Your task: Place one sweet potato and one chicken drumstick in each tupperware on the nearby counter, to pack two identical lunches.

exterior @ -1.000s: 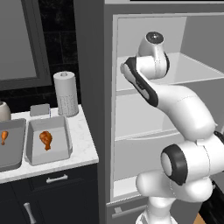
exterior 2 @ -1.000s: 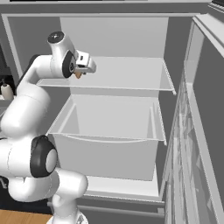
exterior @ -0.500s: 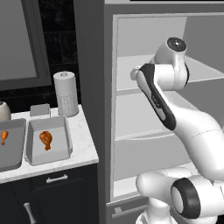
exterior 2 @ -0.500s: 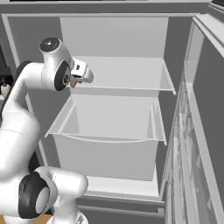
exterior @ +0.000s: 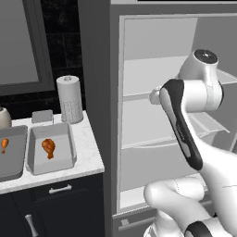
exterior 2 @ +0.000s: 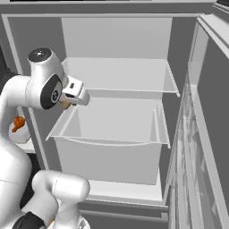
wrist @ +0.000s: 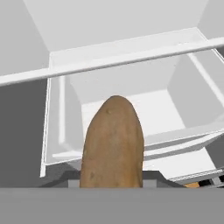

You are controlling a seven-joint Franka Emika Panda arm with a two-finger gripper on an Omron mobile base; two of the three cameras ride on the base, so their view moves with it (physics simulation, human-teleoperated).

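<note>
- The gripper [exterior 2: 67, 102] was clamped on a sweet potato [wrist: 112, 144], jaws narrowed around it; in the hand view the brown tuber stuck out lengthwise over the open fridge drawer [wrist: 131, 113].
- From the right side a bit of orange-brown showed under the hand, up at the fridge's [exterior 2: 120, 80] left edge, above the drawer's corner.
- On the counter [exterior: 88, 152] to the left sat two tupperware: the nearer one [exterior: 50, 149] held a drumstick [exterior: 48, 147], and the one at the frame's edge [exterior: 10, 152] held another drumstick [exterior: 3, 145]. I saw no sweet potato in either.
- A paper towel roll [exterior: 69, 99] stood behind the trays.
- I'd judge this the carrying step: potato still in the fridge, not yet delivered.
- Next, the arm would need to swing left, clear the fridge wall, come down over a tray and let go beside the drumstick, not on top of it.
</note>
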